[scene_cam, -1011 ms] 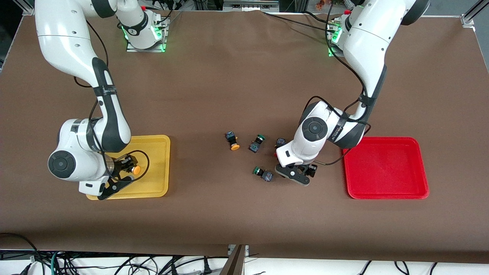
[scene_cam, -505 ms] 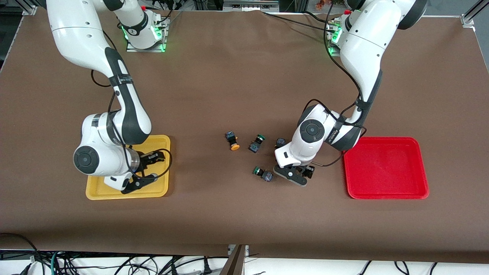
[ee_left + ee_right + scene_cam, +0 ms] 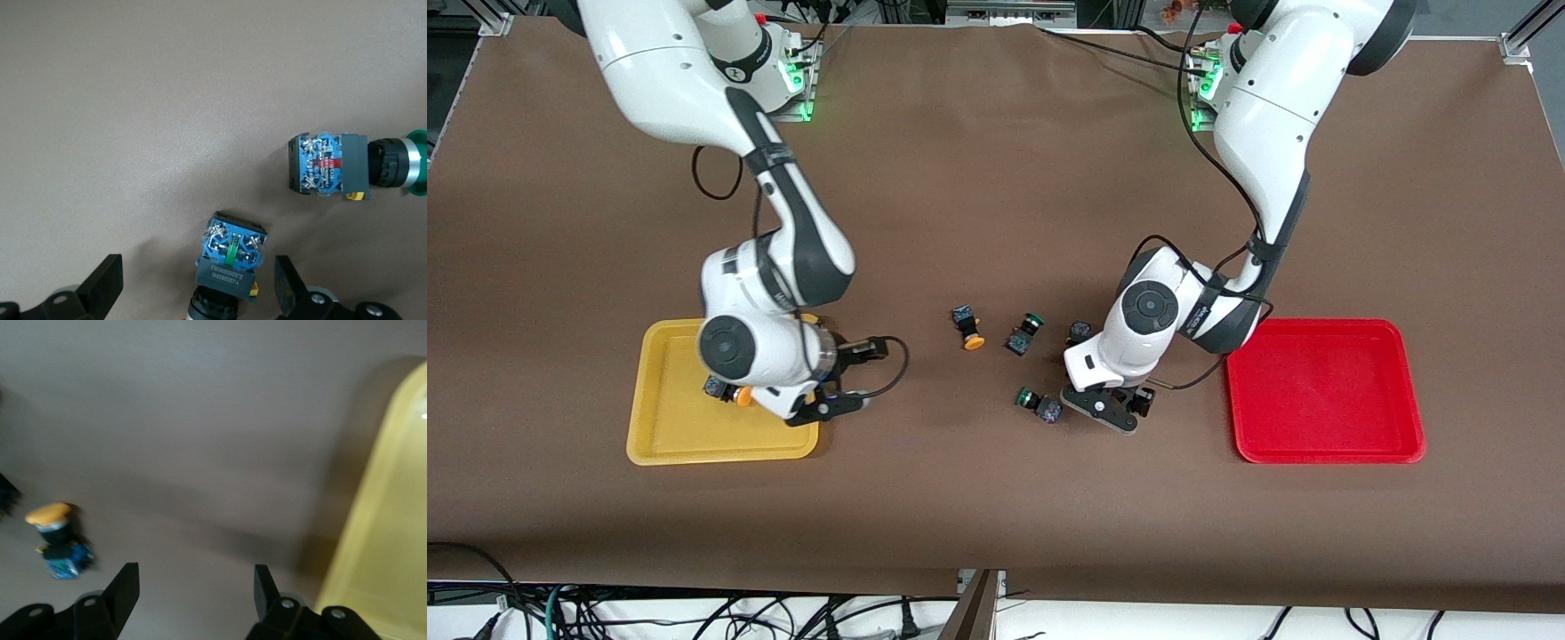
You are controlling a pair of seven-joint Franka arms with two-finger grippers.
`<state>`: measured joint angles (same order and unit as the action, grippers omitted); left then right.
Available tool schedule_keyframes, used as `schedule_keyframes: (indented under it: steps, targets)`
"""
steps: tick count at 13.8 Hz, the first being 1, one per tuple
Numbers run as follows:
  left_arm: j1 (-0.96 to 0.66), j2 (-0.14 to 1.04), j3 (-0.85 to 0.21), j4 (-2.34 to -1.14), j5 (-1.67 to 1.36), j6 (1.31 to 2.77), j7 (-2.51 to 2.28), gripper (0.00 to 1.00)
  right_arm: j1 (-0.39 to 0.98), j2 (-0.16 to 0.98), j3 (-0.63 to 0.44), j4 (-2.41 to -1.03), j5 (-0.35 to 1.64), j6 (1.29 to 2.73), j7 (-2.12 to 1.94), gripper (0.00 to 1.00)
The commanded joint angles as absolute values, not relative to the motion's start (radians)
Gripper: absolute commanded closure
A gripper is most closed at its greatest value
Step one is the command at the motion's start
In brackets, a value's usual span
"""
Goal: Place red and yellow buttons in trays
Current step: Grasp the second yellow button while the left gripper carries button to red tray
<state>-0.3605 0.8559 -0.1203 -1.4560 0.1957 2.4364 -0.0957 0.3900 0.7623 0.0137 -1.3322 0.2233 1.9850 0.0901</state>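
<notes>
One yellow button [image 3: 729, 392] lies in the yellow tray [image 3: 660, 436]; the red tray [image 3: 1325, 440] is empty, and both the right gripper [image 3: 845, 378] and left gripper [image 3: 197, 293] have fingers wide, holding nothing.

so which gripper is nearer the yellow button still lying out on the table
Right. The right gripper is over the yellow tray's edge, facing the yellow button; the left gripper is low among the switches toward the red tray.

Two glossy white arms with dark grey joint bands, black looping cables, round grey joint caps, black grippers, green-lit bases at the frame's top.
</notes>
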Motion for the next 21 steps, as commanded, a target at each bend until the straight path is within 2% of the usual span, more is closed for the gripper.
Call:
schedule_keyframes:
  steps: [1,4,7,8,10,14,18,21]
  targets:
    - [-0.373,0.877,-0.11,-1.422,0.219,2.439,-0.101,0.07,0.449,0.758,0.009,-1.35,0.222,2.04,0.199,0.22]
    - [-0.373,0.877,-0.11,-1.422,0.219,2.439,-0.101,0.48,0.495,0.773,0.009,-1.35,0.224,2.083,0.302,0.22]
    - [-0.373,0.877,-0.112,-1.42,0.216,2.439,-0.101,0.75,0.544,0.796,0.009,-1.351,0.227,2.151,0.379,0.22]
    - [-0.371,0.876,-0.112,-1.419,0.216,2.439,-0.1,0.87,0.563,0.807,0.009,-1.351,0.222,2.173,0.408,0.22]
    - [-0.357,0.871,-0.112,-1.408,0.213,2.439,-0.091,0.9,0.587,0.818,0.008,-1.371,0.221,2.197,0.454,0.22]
    - [-0.27,0.839,-0.113,-1.354,0.213,2.415,-0.087,0.9,0.603,0.816,0.008,-1.416,0.222,2.198,0.547,0.19]
    - [-0.184,0.783,-0.13,-1.354,0.206,2.277,-0.087,0.9,0.629,0.816,0.008,-1.446,0.224,2.201,0.574,0.15]
    - [-0.137,0.717,-0.129,-1.35,0.152,2.116,-0.087,0.9,0.644,0.816,0.008,-1.448,0.224,2.22,0.613,0.1]
